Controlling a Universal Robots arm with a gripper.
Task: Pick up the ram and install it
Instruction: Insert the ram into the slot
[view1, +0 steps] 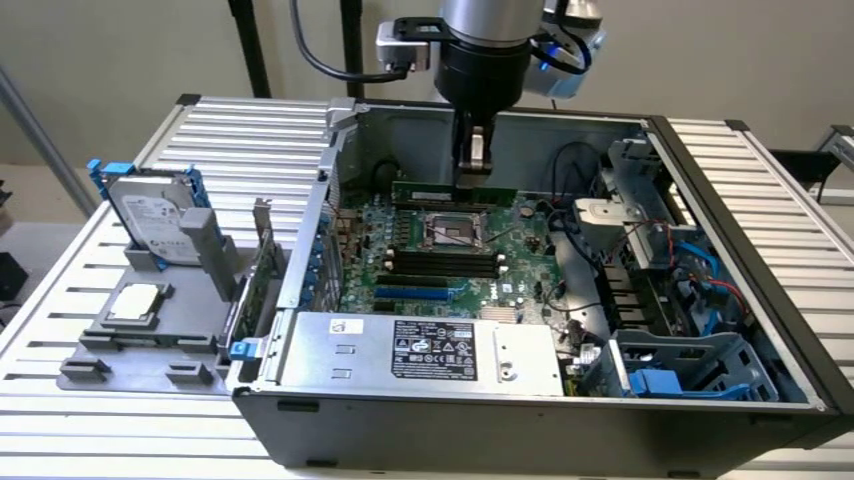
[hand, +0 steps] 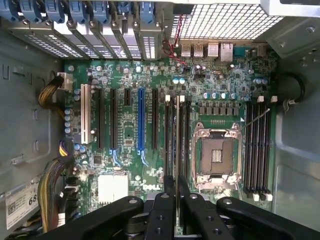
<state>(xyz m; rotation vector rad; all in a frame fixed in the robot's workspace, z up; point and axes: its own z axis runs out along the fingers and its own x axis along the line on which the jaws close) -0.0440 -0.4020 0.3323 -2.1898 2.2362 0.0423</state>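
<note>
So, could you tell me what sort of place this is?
Probably a robot bench for PC assembly: an open case on a slatted table, a hard drive beside it, the tool gripping the ram.

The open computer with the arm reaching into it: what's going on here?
A robot arm's gripper is shut on the ram, a thin green memory stick, and holds it by its upper edge inside the open computer case. The stick lies level over the motherboard, lined up with the memory slots beside the empty processor socket. Whether it is pressed into a slot yet cannot be told.
</note>
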